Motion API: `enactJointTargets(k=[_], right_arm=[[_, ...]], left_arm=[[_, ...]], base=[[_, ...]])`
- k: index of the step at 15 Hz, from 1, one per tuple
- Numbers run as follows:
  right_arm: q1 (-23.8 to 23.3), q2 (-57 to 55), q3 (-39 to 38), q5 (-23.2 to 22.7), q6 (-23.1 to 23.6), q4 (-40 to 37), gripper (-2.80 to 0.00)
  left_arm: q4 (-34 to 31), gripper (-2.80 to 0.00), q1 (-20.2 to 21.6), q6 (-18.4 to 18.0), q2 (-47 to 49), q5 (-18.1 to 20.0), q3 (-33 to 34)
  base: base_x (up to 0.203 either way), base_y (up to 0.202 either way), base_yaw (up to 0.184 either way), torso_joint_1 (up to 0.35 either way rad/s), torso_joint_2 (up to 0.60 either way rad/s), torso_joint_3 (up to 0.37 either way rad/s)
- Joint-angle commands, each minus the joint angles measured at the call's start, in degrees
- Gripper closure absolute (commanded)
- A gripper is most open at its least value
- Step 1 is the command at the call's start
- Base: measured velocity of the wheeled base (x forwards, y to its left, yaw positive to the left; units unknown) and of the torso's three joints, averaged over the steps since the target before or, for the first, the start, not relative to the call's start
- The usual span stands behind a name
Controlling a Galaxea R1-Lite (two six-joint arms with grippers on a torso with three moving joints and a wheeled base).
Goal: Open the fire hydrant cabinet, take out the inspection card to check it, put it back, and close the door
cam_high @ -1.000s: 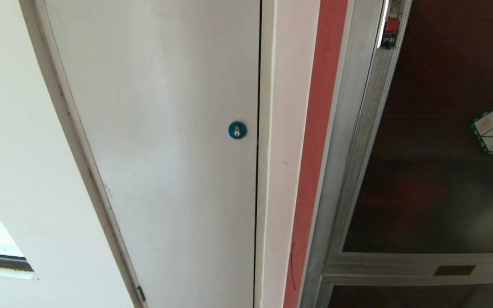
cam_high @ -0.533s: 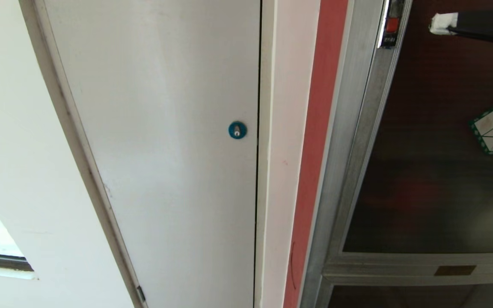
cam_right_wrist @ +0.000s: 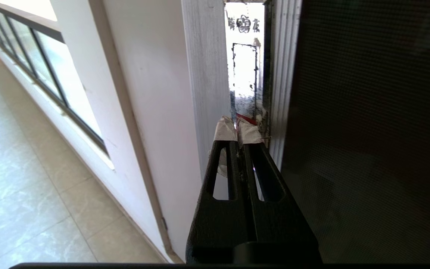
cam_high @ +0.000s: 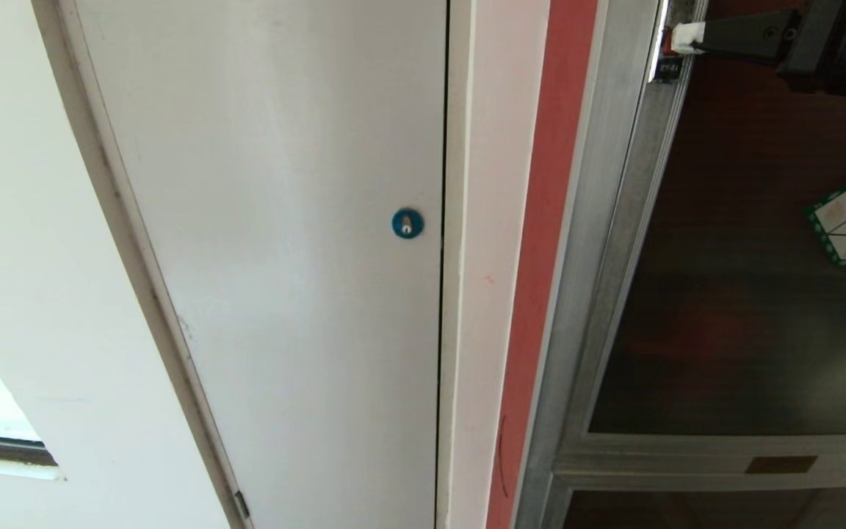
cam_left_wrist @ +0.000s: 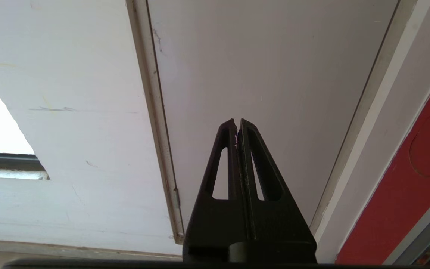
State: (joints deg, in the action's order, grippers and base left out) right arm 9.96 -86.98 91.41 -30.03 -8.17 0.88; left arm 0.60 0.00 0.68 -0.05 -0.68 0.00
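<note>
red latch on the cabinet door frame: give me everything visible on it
The red latch is a small red plastic-looking tab in a dark housing, set into the silver frame of the door high on its left edge. Only a sliver shows in the head view, because the white-taped tip of the right gripper sits right at it, jaws shut. In the right wrist view a red edge peeks just past the taped tips; actual contact can't be confirmed. The door looks closed.

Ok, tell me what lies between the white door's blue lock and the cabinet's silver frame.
In the head view, from the blue lock rightward: the white door's edge gap, a white jamb, then the red edge strip, then the silver frame.
</note>
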Motion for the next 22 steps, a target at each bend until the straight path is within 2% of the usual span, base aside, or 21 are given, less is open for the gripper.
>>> enactJointTargets(k=[1, 8, 16, 20, 21, 22], right_arm=[[0.1, -0.7, 0.2, 1.2, 0.0, 0.1, 0.0], [0.1, -1.4, 0.0, 4.2, 0.2, 0.0, 0.0], [0.2, 1.1, -3.1, 4.2, 0.1, -0.1, 0.0], [6.2, 7.1, -6.6, 4.9, 0.0, -0.3, 0.0], [8.5, 8.2, -7.7, 7.8, 0.2, -0.3, 0.0], [10.9, 8.9, -8.7, 12.8, 0.7, -0.2, 0.0]], left_arm=[[0.0, 0.0, 0.0, 0.0, 0.0, 0.0, 0.0], [0.0, 0.0, 0.0, 0.0, 0.0, 0.0, 0.0], [0.0, 0.0, 0.0, 0.0, 0.0, 0.0, 0.0], [0.0, 0.0, 0.0, 0.0, 0.0, 0.0, 0.0], [0.0, 0.0, 0.0, 0.0, 0.0, 0.0, 0.0], [0.0, 0.0, 0.0, 0.0, 0.0, 0.0, 0.0]], base=[[0.0, 0.0, 0.0, 0.0, 0.0, 0.0], [0.0, 0.0, 0.0, 0.0, 0.0, 0.0], [0.0, 0.0, 0.0, 0.0, 0.0, 0.0], [0.0, 0.0, 0.0, 0.0, 0.0, 0.0], [0.0, 0.0, 0.0, 0.0, 0.0, 0.0], [0.0, 0.0, 0.0, 0.0, 0.0, 0.0]])
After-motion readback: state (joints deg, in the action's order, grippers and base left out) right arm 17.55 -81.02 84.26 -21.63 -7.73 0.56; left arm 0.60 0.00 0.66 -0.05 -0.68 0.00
